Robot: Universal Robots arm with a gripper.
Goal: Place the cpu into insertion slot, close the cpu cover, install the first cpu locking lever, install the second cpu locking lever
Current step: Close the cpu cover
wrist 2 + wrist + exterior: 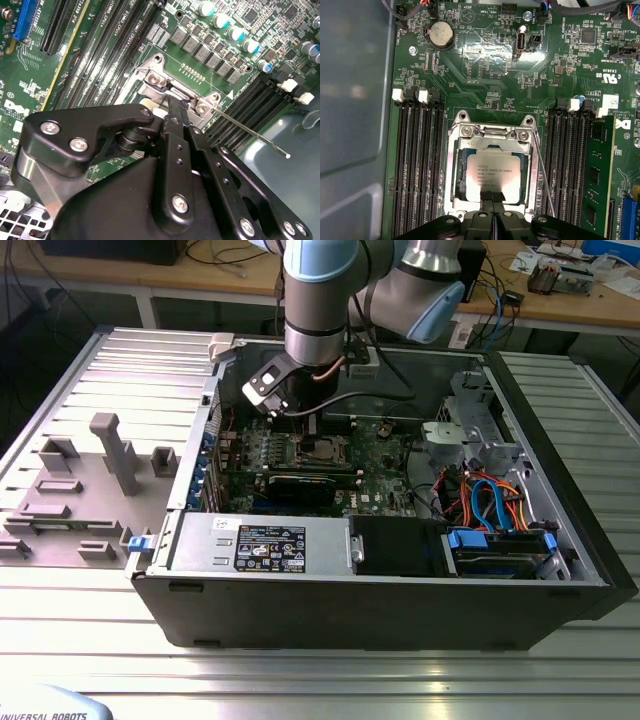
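Observation:
The cpu lies flat in the insertion slot, silvery top face up. The shiny cpu cover rests down over it, its window framing the chip. My gripper is shut, the two black fingers pressed together with their tips at the cover's edge nearest me, over the chip's rim. In the second wrist view the gripper reaches to the socket's hinge bracket. A thin wire locking lever sticks out free beside the socket; in the first wrist view this lever runs slantwise along the cover. In the exterior view the gripper hangs over the socket.
The open computer case lies on a slatted metal table. Black memory slots flank the socket, with a green memory stick on one side. A power supply and cabled drive bay surround the board. Grey fixture blocks stand at the exterior view's left.

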